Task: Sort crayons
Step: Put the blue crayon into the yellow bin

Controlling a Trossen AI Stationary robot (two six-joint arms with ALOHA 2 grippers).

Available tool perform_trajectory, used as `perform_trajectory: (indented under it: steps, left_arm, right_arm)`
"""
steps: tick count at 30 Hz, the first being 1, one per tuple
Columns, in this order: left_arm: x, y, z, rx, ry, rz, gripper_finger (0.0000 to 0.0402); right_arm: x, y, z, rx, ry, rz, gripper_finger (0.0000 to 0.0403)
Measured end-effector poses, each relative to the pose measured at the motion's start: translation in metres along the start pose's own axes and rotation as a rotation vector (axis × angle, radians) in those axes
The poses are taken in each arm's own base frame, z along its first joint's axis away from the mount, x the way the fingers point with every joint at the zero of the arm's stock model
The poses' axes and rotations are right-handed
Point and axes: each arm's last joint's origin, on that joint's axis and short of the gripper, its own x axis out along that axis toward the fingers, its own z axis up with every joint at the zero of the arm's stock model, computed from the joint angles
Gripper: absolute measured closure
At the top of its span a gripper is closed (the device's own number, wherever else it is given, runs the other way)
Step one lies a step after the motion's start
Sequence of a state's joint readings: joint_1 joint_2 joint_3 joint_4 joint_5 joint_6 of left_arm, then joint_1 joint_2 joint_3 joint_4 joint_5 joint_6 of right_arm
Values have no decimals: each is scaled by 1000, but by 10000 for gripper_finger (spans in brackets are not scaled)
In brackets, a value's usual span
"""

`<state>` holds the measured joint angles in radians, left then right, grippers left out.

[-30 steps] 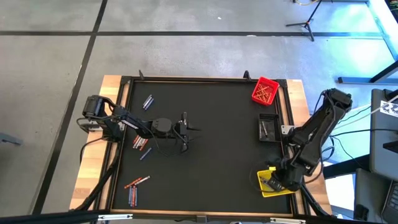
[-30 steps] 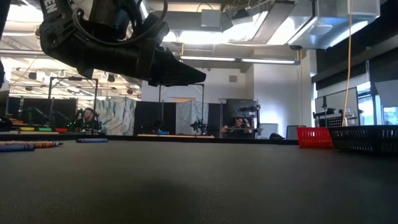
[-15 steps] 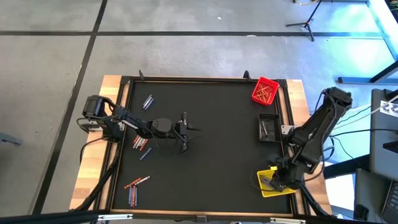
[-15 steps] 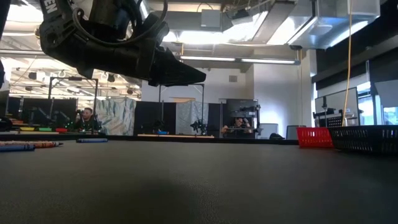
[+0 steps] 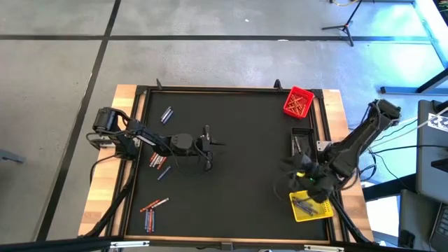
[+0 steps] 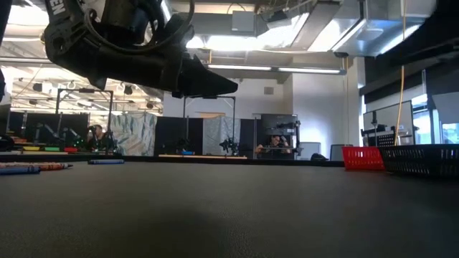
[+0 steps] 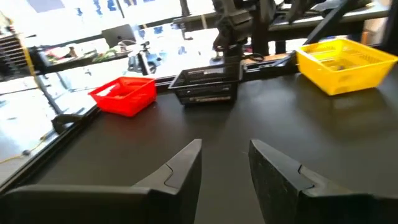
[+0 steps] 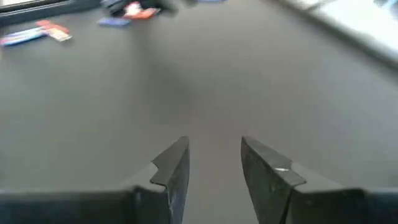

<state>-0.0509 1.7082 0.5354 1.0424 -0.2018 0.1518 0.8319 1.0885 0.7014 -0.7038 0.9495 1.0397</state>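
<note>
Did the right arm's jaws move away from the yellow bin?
Yes. The right gripper was over the yellow bin; now it sits off it, nearer the black bin, jaws open and empty.

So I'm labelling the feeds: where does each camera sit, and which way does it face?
High view: overhead, straight down on the black table; both arms show.
Low view: table level, facing the room; the left arm hangs above.
Left wrist: past the left gripper, open, toward the yellow square bin.
Right wrist: past the right gripper, open, over bare tabletop.
High and left wrist share the red square bin.
</note>
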Motion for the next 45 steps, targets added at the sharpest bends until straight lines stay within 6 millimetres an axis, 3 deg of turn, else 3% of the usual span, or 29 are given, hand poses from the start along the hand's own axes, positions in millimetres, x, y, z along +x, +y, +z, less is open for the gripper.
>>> perform_trajectory:
  steps: [5,9,13,20,31,38,45]
  left_arm:
    - [-1,3,15,-16,-19,21,276]
    - [-5,7,31,-9,51,20,276]
    - [-12,16,46,-20,177,88,276]
    - [-35,39,53,-75,531,207,276]
    - [-74,89,23,-283,954,501,276]
    - [-87,133,10,-418,1017,676,277]
    - [-98,171,-15,-632,1113,692,277]
  right_arm:
    - [30,-18,-6,-153,35,-153,263]
    - [55,-30,-13,-212,74,-180,263]
    - [77,-36,-7,-240,48,-100,263]
    - [103,-51,17,-274,-81,99,263]
    - [120,-73,49,-285,-387,152,263]
    - [136,-73,41,-236,-335,143,263]
    - [155,-69,23,-258,-226,170,263]
